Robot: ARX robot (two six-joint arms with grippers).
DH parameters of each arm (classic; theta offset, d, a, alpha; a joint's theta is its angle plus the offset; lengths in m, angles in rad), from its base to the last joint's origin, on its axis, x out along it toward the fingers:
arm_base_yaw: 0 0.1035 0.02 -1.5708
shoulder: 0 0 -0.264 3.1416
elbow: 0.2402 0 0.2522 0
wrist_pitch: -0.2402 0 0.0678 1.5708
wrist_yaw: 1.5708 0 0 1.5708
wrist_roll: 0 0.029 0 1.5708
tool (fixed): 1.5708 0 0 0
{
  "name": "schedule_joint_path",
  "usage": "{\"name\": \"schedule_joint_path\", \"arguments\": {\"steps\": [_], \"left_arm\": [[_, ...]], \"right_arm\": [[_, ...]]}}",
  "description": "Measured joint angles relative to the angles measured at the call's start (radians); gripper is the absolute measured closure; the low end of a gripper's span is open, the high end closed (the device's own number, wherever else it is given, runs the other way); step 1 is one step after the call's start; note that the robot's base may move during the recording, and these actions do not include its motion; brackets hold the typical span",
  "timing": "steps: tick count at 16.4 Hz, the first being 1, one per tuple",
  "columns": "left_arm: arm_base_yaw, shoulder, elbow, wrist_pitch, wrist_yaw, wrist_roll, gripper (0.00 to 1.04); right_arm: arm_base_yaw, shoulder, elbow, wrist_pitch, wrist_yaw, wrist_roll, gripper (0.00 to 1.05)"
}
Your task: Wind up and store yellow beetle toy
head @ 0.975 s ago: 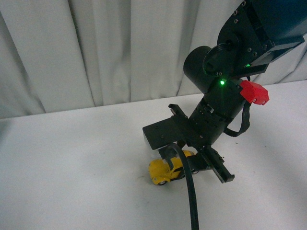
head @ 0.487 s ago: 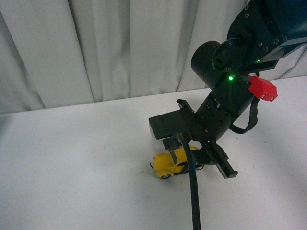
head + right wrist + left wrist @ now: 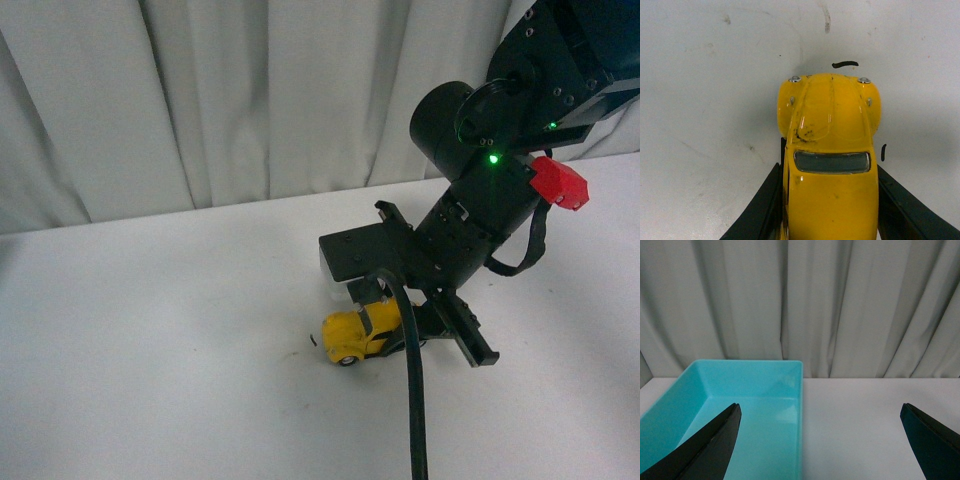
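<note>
The yellow beetle toy (image 3: 352, 335) rests on the white table (image 3: 160, 340) near the middle, its wheels on the surface and its nose pointing left. My right gripper (image 3: 385, 322) is shut on its rear half from above. In the right wrist view the yellow beetle toy (image 3: 830, 150) fills the space between the two black fingers (image 3: 765, 207), which press against its sides. My left gripper (image 3: 820, 415) is open with nothing between its fingers. It hovers over the edge of a turquoise bin (image 3: 740, 410).
The turquoise bin is empty and lies against the grey curtain (image 3: 805, 305). The same curtain (image 3: 200, 100) runs along the table's far edge. A black cable (image 3: 412, 400) hangs from the right arm toward the front edge.
The right arm has slid the yellow beetle toy along the table to the right and slightly away from the front edge. The grip on it stays the same.
</note>
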Motion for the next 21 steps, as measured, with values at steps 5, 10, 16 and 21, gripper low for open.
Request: {"name": "schedule_joint_path", "arguments": {"steps": [5, 10, 16, 21], "left_arm": [[0.0, 0.0, 0.0, 0.0, 0.0, 0.0, 0.07], [0.0, 0.0, 0.0, 0.0, 0.0, 0.0, 0.07], [0.0, 0.0, 0.0, 0.0, 0.0, 0.0, 0.07], [0.0, 0.0, 0.0, 0.0, 0.0, 0.0, 0.07]], "right_arm": [[-0.015, -0.009, -0.03, 0.034, -0.014, 0.004, 0.62], [-0.05, -0.034, -0.078, 0.057, -0.011, 0.004, 0.62], [-0.101, -0.065, -0.147, 0.091, -0.015, 0.003, 0.62], [-0.217, -0.13, -0.288, 0.131, -0.055, -0.042, 0.62]]}}
